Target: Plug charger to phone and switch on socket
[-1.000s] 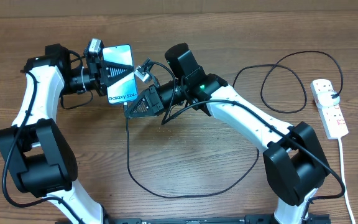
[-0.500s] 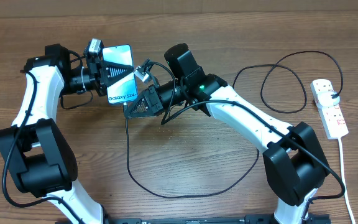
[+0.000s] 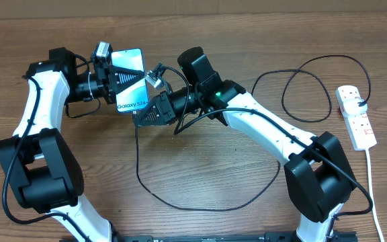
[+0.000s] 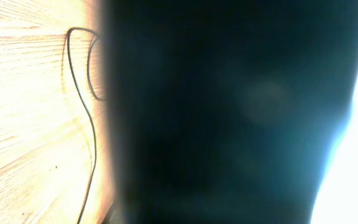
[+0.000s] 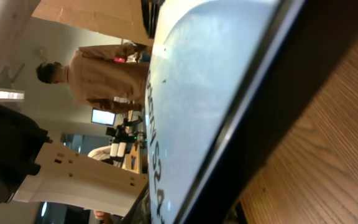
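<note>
Since the phone (image 3: 129, 60) is held off the table (image 3: 234, 168) and not lying flat, the plug-in has nothing solid behind it. The left gripper (image 3: 116, 84) is clamped tight on the phone's side. The right gripper (image 3: 145, 115) sits right at the phone's lower edge, where the charger (image 3: 180, 210) cable drops away. Whether its jaws are gripping the tip or parted can't be told, and the tip and port are hidden. Risks: if the tip isn't fully home, letting go would drop it out, since the hanging cable's weight pulls down. A push off-axis could twist the phone in the left grip. The cable loops wide across the table and passes the right arm, so a reach to the socket (image 3: 356, 115) could snag it and yank the tip. The socket lies well apart at the far right edge with its white lead (image 3: 375, 195) trailing down, switch apparently not yet pressed. The surface is brown wood grain, bare apart from the cables and socket. The left wrist view is mostly blocked by dark blur. The right wrist view shows the room behind, with a person in a brown top (image 5: 98, 74).
</note>
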